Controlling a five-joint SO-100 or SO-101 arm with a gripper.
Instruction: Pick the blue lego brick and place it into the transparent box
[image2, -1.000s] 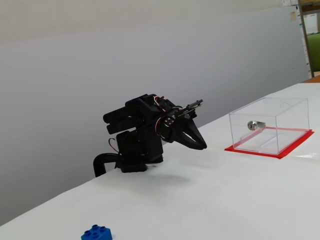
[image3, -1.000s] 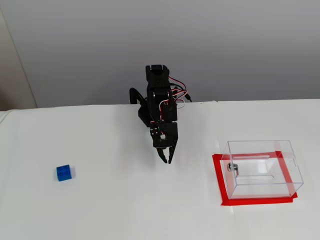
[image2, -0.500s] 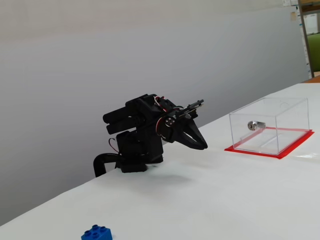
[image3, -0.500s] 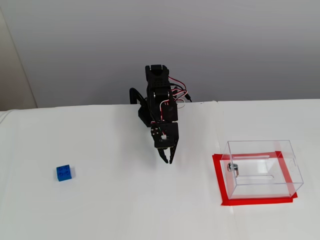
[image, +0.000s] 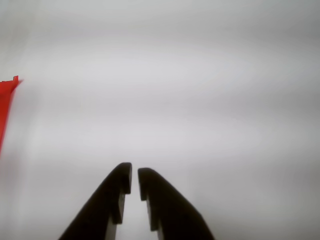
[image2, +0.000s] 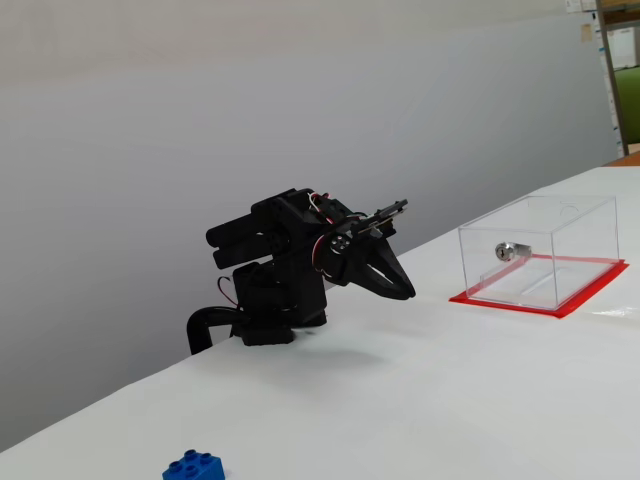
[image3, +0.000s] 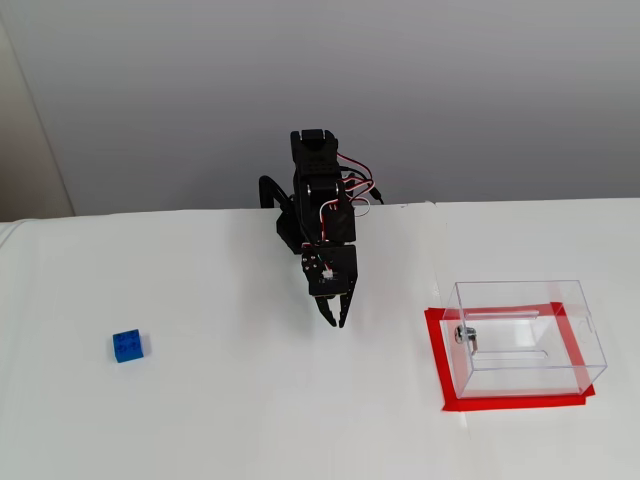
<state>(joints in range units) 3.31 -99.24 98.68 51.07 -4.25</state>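
Black two-finger gripper (image3: 334, 322) nearly clenched, empty; small blue studded brick (image3: 127, 345) well apart, left: widen, swing across.

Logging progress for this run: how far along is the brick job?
Nothing is done yet. The blue lego brick sits untouched on the table, far left of the arm. The gripper is empty, fingers nearly closed, hanging near its base. Grasping, carrying and dropping into the empty transparent box all remain.
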